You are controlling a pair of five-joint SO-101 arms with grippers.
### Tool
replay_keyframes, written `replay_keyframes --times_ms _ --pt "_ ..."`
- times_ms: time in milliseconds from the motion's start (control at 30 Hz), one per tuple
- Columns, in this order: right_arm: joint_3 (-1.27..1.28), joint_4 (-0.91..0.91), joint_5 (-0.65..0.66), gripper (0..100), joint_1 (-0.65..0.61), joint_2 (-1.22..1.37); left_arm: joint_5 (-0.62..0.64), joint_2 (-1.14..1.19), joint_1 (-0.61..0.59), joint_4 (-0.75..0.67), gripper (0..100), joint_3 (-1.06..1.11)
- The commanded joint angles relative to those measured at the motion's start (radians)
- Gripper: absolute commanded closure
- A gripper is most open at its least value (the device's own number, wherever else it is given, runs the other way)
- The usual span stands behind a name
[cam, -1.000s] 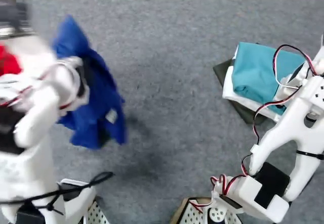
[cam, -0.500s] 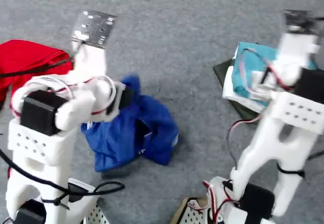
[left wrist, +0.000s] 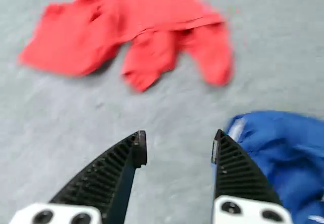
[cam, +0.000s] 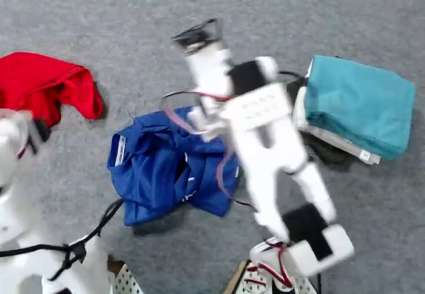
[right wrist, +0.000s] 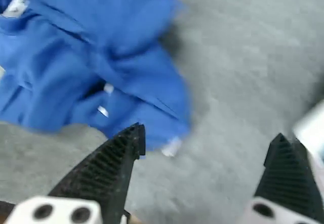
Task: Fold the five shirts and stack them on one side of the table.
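the left jaws and the right jaws stand open, empty, near the crumpled blue shirt (cam: 169, 174), laid mid-surface probably for folding; the stack (cam: 358, 101) lies aside.

Red shirt (cam: 40, 81): cut off by the high view's left edge. Blue shirt (cam: 159, 168): right side hidden under right arm (cam: 265, 128). Stack (cam: 330, 137): lower layers mostly covered by teal top (cam: 358, 101); count indeterminate. Left arm (cam: 16, 174): blurred, cut off at the edge.
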Motion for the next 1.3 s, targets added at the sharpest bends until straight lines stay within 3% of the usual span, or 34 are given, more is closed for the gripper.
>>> replay_keyframes --times_ms 0,233,333,433,467,533,700,967,1100,1267 --pt "-0.007 -0.086 -0.06 62.7 -0.105 0.127 -0.1 -0.088 -0.15 0.006 79 0.169" --pt "-0.01 -0.176 -0.107 64.5 -0.163 0.424 -0.183 -0.22 -0.255 -0.075 79 0.453" --pt "-0.041 -0.169 -0.107 77.7 -0.159 0.49 -0.193 -0.274 -0.278 -0.149 79 0.525" --pt "-0.074 -0.164 -0.107 98.3 -0.137 0.509 -0.221 -0.321 -0.292 -0.195 79 0.571" --pt "-0.09 -0.152 -0.107 99.6 -0.13 0.507 -0.229 -0.335 -0.292 -0.201 79 0.582" --pt "-0.133 -0.1 -0.107 94.5 -0.107 0.507 -0.239 -0.355 -0.292 -0.201 79 0.597" --pt "-0.363 0.1 -0.104 99.5 -0.004 0.507 -0.242 -0.364 -0.282 -0.201 79 0.637" --pt "-0.467 0.095 -0.107 99.5 0.232 0.346 -0.239 -0.363 -0.275 -0.242 79 0.73" --pt "-0.458 0.095 -0.109 99.5 0.323 0.263 -0.236 -0.363 -0.161 -0.235 79 0.789" --pt "-0.334 0.091 -0.109 99.4 0.318 0.228 -0.127 -0.361 0.044 -0.242 79 0.844"
